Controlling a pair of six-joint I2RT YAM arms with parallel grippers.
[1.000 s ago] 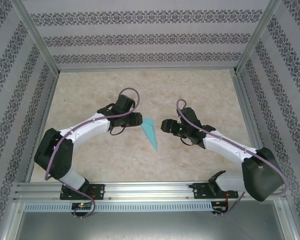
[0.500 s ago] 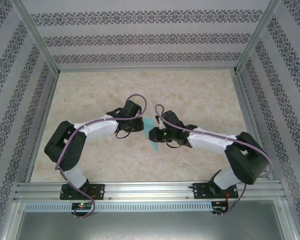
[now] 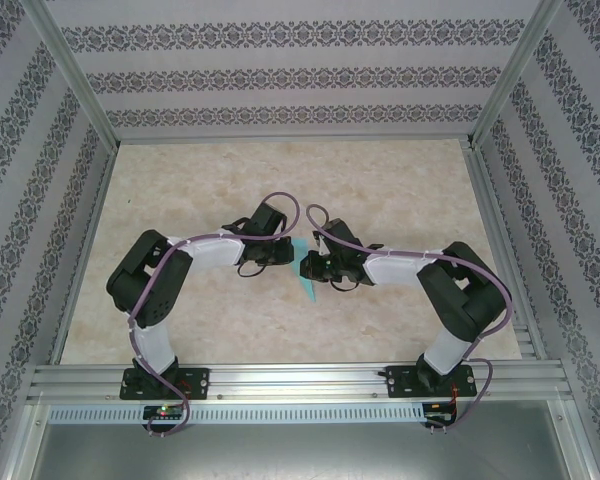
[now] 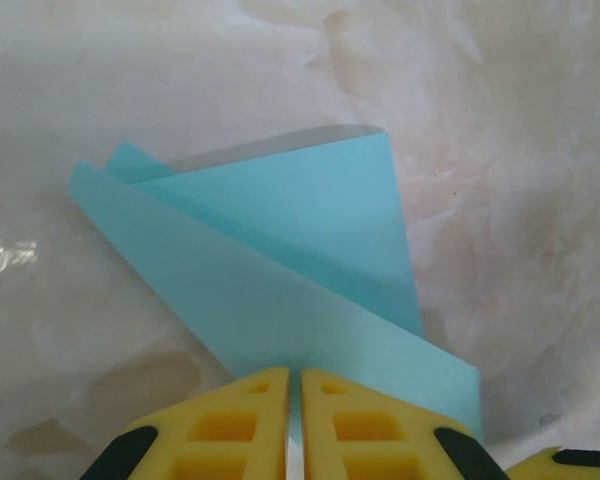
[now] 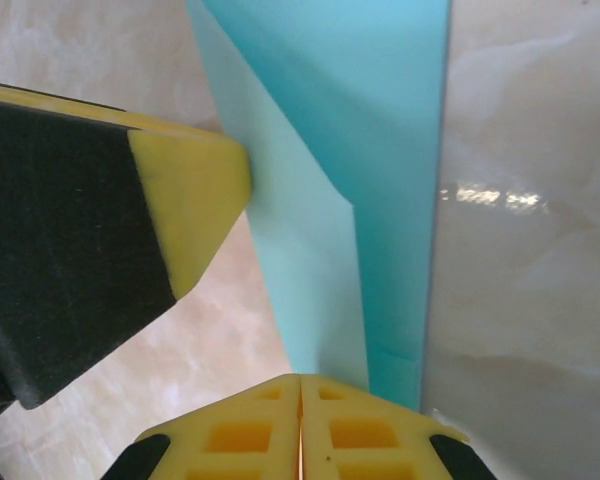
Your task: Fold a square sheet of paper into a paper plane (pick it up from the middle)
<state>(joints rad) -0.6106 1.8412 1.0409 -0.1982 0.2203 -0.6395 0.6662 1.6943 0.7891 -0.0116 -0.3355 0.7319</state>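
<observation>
Here we had the left gripper [image 4: 293, 375] and right gripper [image 5: 300, 380] pinched shut on the paper plane [image 4: 280, 260], mid-frame; next likely needed a level, joint lift.

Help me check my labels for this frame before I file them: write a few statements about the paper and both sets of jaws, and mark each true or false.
1. The paper plane is turquoise-blue and already folded into layers. True.
2. The left jaws stand wide open above it. False: they are shut, with the paper's edge pinched between them.
3. The right jaws are shut on the paper as well. True.
4. The paper sits against the far edge of the table. False: it is near the table's middle, between the two arms' tips.
</observation>
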